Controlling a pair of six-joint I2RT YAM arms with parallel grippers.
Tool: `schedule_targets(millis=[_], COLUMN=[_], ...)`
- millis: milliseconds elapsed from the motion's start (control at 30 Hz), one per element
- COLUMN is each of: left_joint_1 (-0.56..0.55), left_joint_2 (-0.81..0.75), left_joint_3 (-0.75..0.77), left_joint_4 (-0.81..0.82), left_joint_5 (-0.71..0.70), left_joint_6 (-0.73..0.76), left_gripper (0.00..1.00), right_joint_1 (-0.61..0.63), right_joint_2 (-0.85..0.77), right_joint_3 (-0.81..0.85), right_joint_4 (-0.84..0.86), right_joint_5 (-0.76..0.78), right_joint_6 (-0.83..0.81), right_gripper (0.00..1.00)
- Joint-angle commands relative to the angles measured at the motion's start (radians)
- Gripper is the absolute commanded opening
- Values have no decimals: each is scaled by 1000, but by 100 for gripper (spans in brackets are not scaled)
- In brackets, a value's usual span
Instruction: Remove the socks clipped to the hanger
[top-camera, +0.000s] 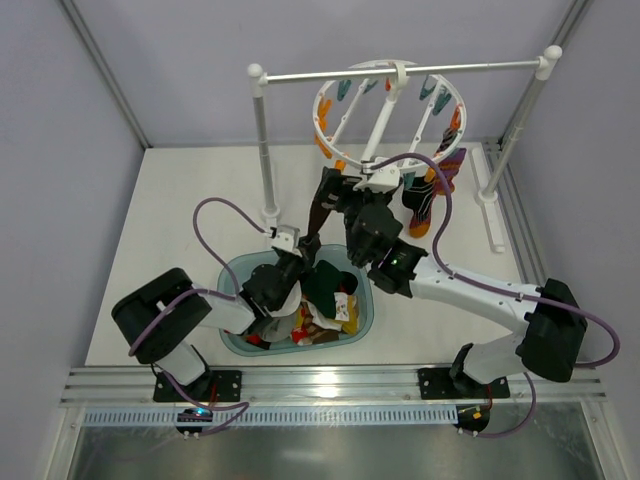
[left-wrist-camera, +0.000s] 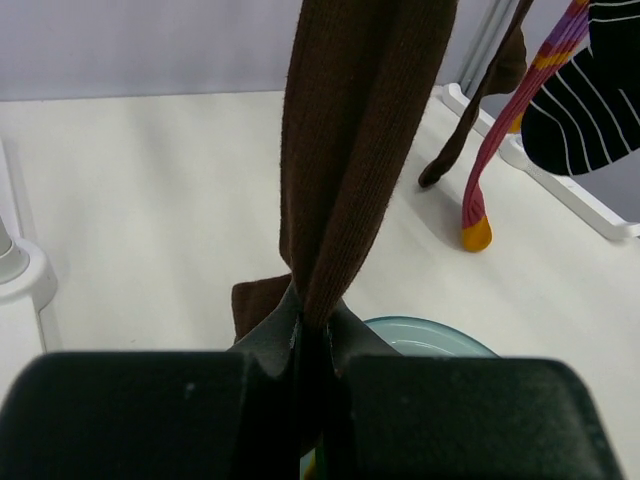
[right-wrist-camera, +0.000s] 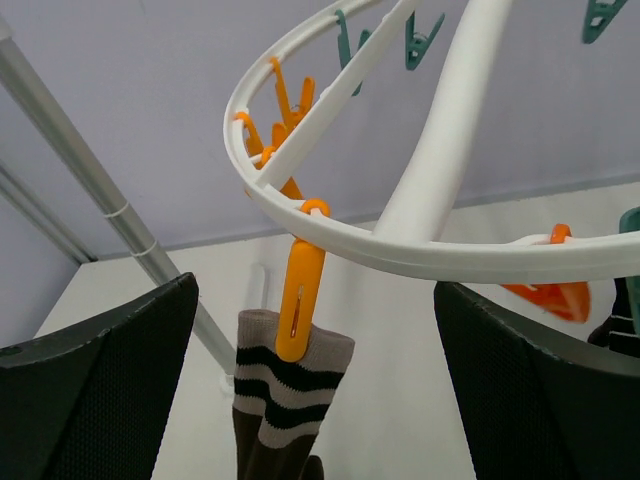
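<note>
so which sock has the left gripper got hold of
The dark brown sock, pinched in the shut left gripper and stretched taut upward; the pink-striped sock and the black striped sock hang free beside it.

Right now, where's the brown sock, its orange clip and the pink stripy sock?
brown sock (left-wrist-camera: 350, 150), left wrist view, ribbed middle
orange clip (right-wrist-camera: 300, 300), right wrist view, its body
pink stripy sock (left-wrist-camera: 477, 235), left wrist view, toe

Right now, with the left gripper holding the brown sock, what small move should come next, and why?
Probably close the right gripper on the orange clip. Its open jaws flank that clip, which pinches the striped cuff of the brown sock, while the left gripper is shut on the sock lower down. Squeezing should free it.
</note>
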Motion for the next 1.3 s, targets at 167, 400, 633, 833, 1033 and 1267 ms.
schedule_targets(millis=[167, 400, 633, 833, 1033, 1267], left_joint_1=[-15, -20, -21, -21, -21, -21], left_joint_2=[20, 62, 0, -110, -257, -518], left_joint_3=[39, 68, 24, -44, -95, -87], left_joint_4=[232, 232, 232, 232, 125, -211], left_joint_5=[-71, -68, -62, -59, -13, 85], left_joint_6=[33, 21, 13, 7, -28, -87], left_gripper=[0, 0, 0, 0, 0, 0], right_joint_1=[56, 116, 116, 114, 81, 19], right_joint_2=[85, 213, 174, 177, 99, -8], right_joint_3=[230, 403, 371, 374, 289, 169], right_joint_4=[-140, -253, -311, -377, -392, -351], right_joint_5=[194, 381, 291, 225, 110, -27], right_joint_6=[-29, -74, 21, 67, 144, 207], right_gripper=[100, 100, 100, 100, 100, 100])
